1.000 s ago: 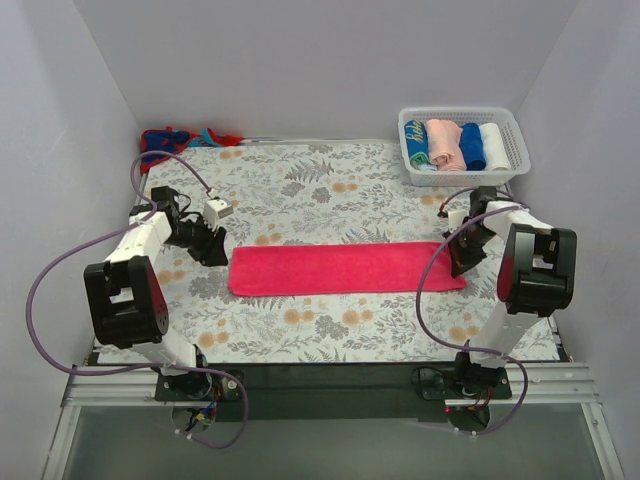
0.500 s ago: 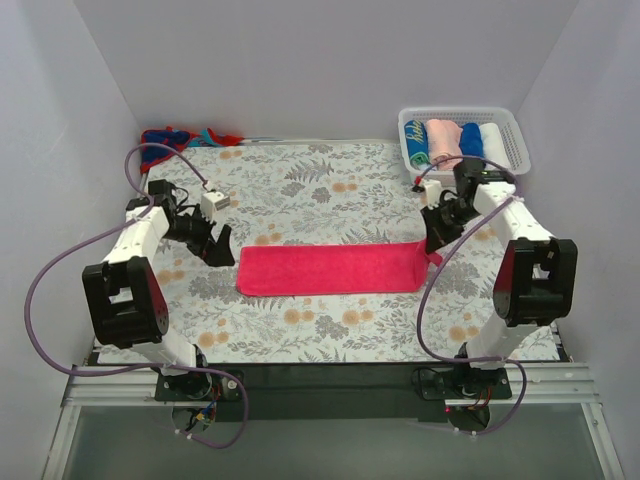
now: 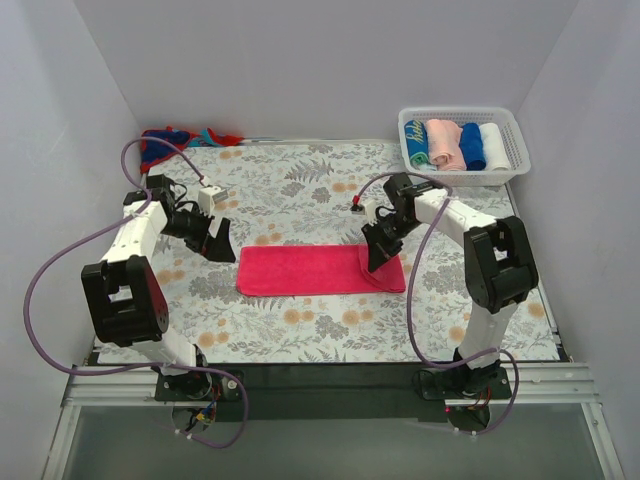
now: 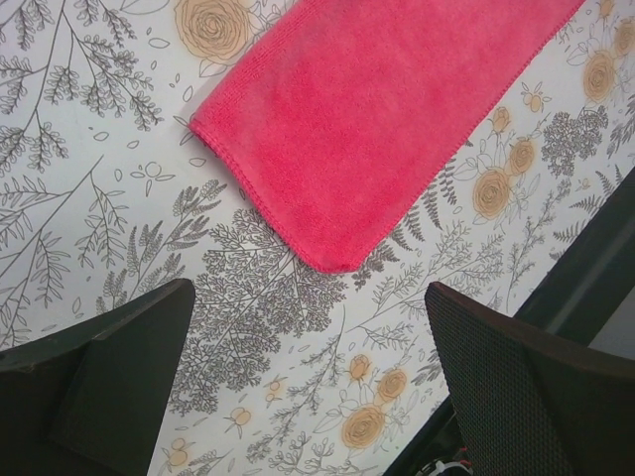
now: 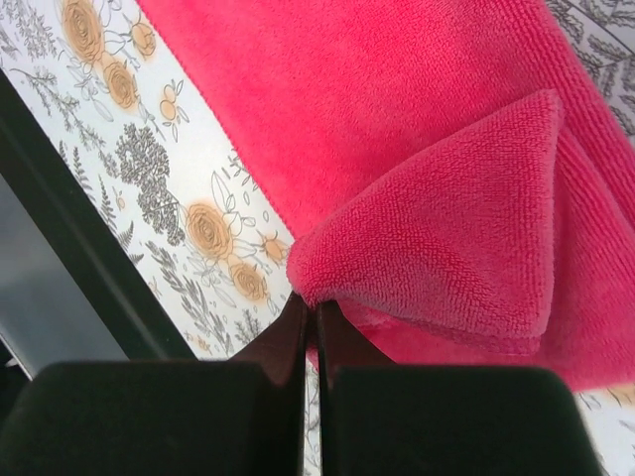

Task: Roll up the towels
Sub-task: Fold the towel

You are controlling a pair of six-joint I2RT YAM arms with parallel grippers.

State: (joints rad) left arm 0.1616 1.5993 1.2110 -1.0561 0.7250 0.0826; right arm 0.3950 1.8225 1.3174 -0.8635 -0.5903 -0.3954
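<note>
Pink towel (image 3: 300, 270) end now folded leftward, pinched in closed right gripper (image 3: 376, 261); left gripper (image 3: 218, 250) wide, empty; underside hidden

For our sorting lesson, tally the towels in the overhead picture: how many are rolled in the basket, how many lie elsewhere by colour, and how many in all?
Rolled towels in the basket: 4
Hot-pink towel, one end folded over, on the table cloth: 1
Red-and-blue towel, bunched at the back left corner: 1
Total: 6
</note>
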